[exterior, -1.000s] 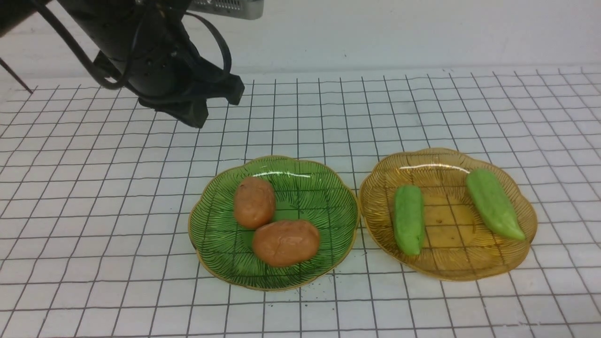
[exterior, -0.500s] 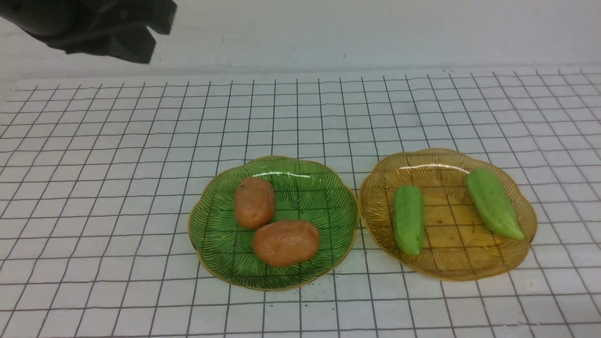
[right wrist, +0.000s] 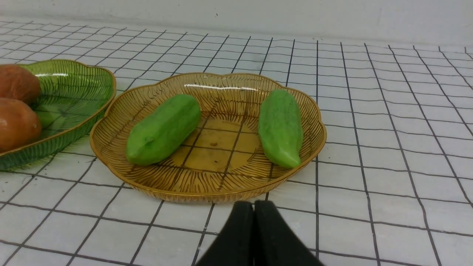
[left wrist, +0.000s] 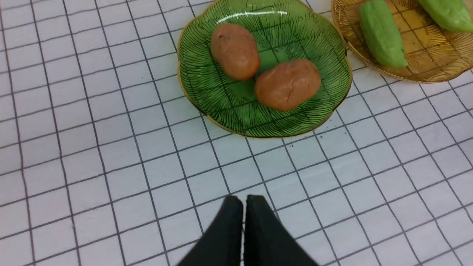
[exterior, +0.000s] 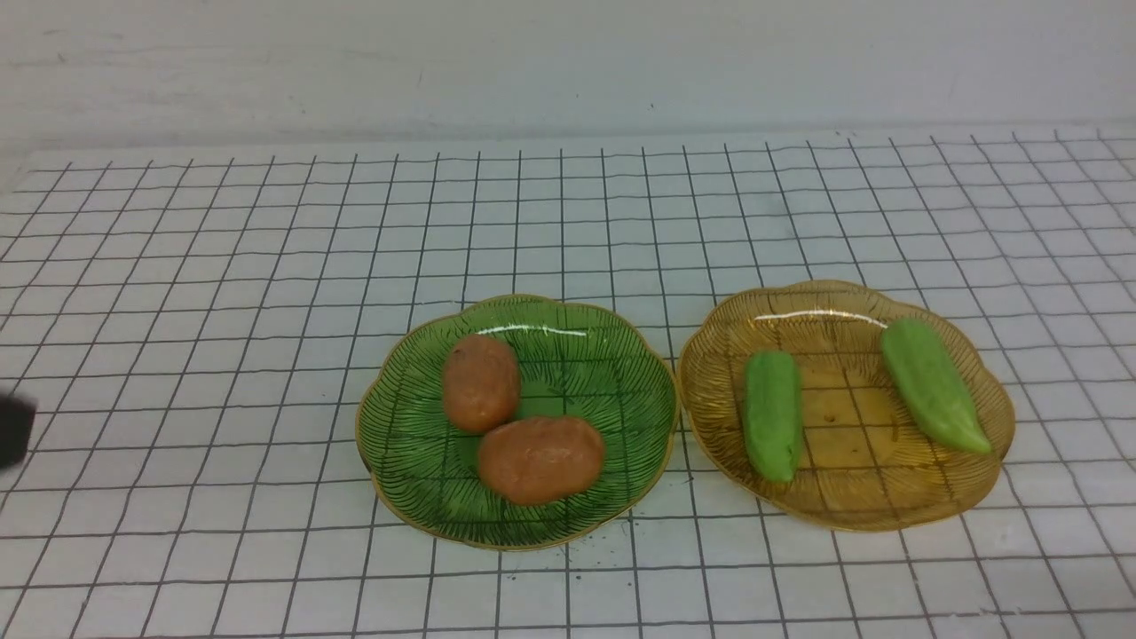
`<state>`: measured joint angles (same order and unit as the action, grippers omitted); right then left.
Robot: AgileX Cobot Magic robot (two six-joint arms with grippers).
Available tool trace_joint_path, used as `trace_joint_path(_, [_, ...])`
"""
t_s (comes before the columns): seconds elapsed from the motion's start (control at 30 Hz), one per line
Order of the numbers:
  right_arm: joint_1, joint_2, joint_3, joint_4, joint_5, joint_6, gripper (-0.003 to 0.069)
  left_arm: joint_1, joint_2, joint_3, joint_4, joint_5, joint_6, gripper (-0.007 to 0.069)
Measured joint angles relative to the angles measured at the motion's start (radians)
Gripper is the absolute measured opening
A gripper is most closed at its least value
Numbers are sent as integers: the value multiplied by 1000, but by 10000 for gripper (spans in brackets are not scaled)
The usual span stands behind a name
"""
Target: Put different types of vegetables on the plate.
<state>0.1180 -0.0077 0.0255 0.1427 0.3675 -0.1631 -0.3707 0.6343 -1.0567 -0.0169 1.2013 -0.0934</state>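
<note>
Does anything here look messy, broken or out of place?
Nothing stands out. Two potatoes lie touching on the green plate, and two green vegetables lie apart on the amber plate. Only a few dark specks dot the cloth by the green plate.

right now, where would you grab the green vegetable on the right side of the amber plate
Grip the longer green vegetable across its thick middle, coming from straight above with the jaws set across its long axis. It lies flat and diagonal in the amber plate, tapering to a point nearest the robot, so the tip offers little hold. It lies apart from the shorter green vegetable, leaving finger room.
</note>
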Motion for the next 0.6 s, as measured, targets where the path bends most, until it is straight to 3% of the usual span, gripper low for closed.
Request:
trace_joint_path(0.17, [0, 0, 0, 0, 0, 0, -6, 0, -250, 293, 1, -232, -18, -8])
trace_joint_path(0.23, [0, 0, 0, 0, 0, 0, -6, 0, -377, 473, 0, -420, -19, -8])
trace_joint_path(0.37, [0, 0, 0, 0, 0, 0, -6, 0, -464, 600, 0, -647, -20, -8])
trace_joint_path(0.4, [0, 0, 0, 0, 0, 0, -6, 0, -491, 655, 0, -766, -20, -8])
trace_joint_path(0.6, [0, 0, 0, 0, 0, 0, -6, 0, -505, 766, 0, -934, -20, -8])
